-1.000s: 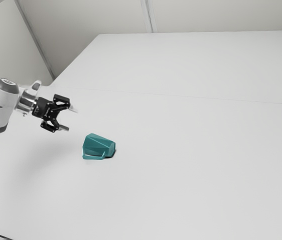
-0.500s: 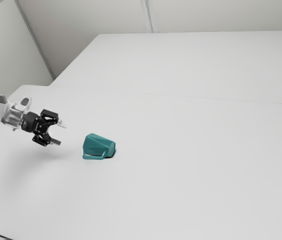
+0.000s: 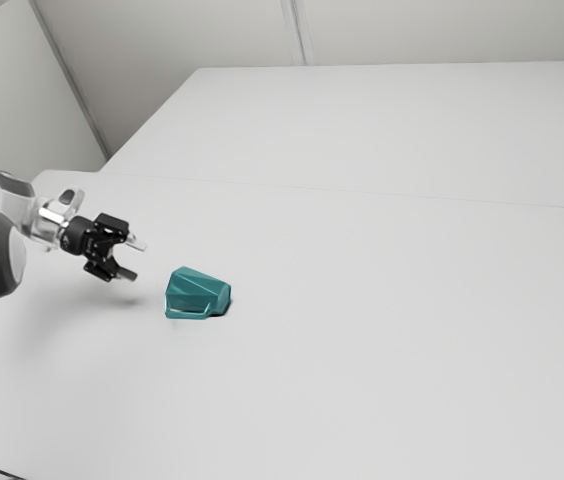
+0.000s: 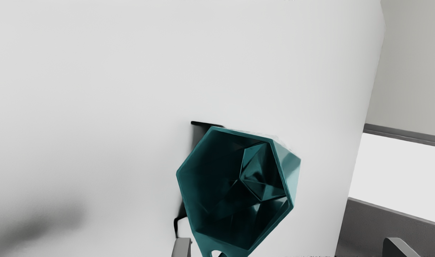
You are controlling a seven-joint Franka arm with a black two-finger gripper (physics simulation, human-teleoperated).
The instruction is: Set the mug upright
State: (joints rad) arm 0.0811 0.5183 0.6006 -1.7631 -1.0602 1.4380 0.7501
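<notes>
- Mug: the teal mug (image 3: 198, 288) lies on its side on the white table (image 3: 412, 350), inward from the table's far corner at the exterior view's left.
- Orientation: its open mouth (image 4: 217, 178) faces my gripper (image 3: 139, 260); the base is turned toward the exterior view's right. The handle (image 3: 188, 316) is on the side toward the exterior camera.
- Hand: released, with the two fingers well apart and nothing held between them; the gripper stands a short way off the mouth, clear of the mug.
- Progress: the upright pose is not present. By my judgement there remain a secure hold, a turn that brings the mouth up, seating on the base, and release.
- Surroundings: a pale panel (image 3: 392, 130) lies beyond the table's far edge, well apart from the mug. I see no object between gripper and mug.
- Obstruction: the handle is the likeliest hindrance; one finger could catch on it, and the faceted wall might make the mug roll if pushed.
</notes>
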